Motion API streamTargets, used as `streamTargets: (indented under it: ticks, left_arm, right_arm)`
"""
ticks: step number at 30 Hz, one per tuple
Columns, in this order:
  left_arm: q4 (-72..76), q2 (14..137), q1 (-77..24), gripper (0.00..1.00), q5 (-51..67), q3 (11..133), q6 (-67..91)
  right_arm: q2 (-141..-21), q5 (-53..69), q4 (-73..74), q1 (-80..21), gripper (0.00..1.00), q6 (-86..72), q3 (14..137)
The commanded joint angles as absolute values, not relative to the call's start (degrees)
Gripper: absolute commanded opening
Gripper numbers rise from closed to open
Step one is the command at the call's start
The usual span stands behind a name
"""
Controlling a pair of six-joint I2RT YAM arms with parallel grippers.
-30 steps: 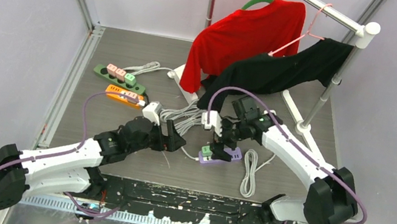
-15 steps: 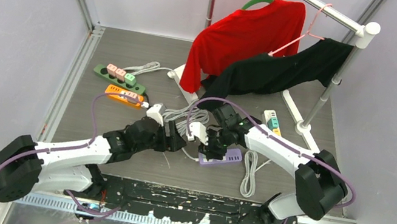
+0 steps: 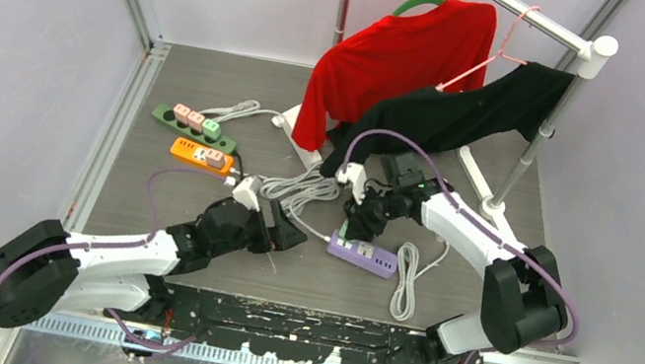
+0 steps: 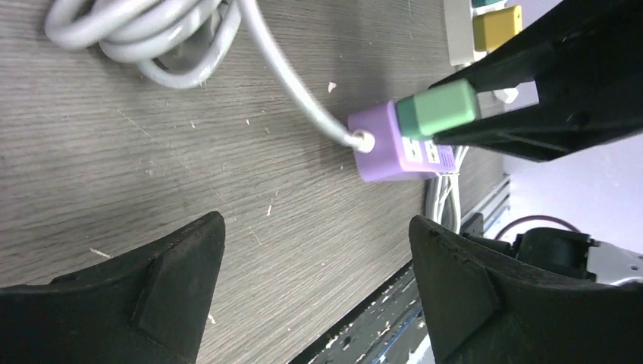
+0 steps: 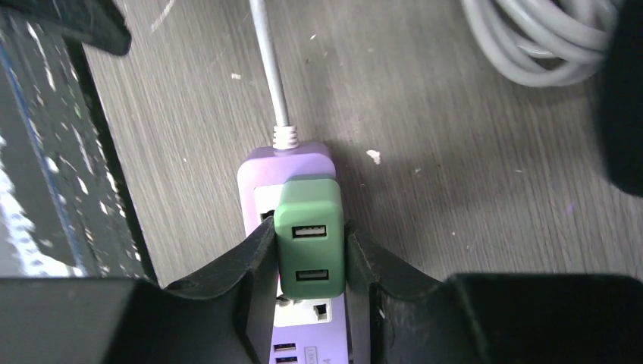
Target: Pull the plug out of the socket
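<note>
A green plug [image 5: 307, 243] with two USB ports sits in the end socket of a purple power strip [image 5: 286, 163] lying flat on the floor [image 3: 214, 93]. My right gripper [image 5: 307, 254] is shut on the plug, one finger on each side. In the top view that gripper [image 3: 352, 230] points down onto the left end of the purple strip [image 3: 375, 259]. My left gripper [image 4: 316, 224] is open and holds nothing. It hovers just left of the strip [image 4: 383, 148] and looks at the plug [image 4: 438, 108]. From above, the left gripper [image 3: 287, 233] lies low, a short way from the strip.
A bundle of grey cable [image 3: 302, 189] lies behind the strip and a white coiled cord [image 3: 405, 279] to its right. A green strip [image 3: 193, 126] and an orange strip [image 3: 201, 155] sit at the back left. A clothes rack [image 3: 551, 112] holds a red shirt [image 3: 401, 56] and a black one [image 3: 471, 113].
The right gripper came down and shut on the green plug. The purple strip shifted right and turned. The left gripper moved down slightly and stands open.
</note>
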State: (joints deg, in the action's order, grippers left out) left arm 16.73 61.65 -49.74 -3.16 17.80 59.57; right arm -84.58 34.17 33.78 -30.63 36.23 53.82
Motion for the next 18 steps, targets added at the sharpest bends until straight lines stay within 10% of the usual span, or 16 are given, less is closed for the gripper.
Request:
streamTargets:
  ticks: [1, 18]
  left_arm:
    - [33.3, 62.1, -49.5, 0.91, -3.2, 14.8, 68.3]
    - [40.9, 76.3, -50.1, 0.75, -1.9, 21.6, 75.9]
  right_arm:
    - [-81.0, 42.1, 23.0, -26.9, 0.01, 19.1, 55.2]
    - [-82.6, 32.3, 1.7, -25.5, 0.01, -24.7, 50.6]
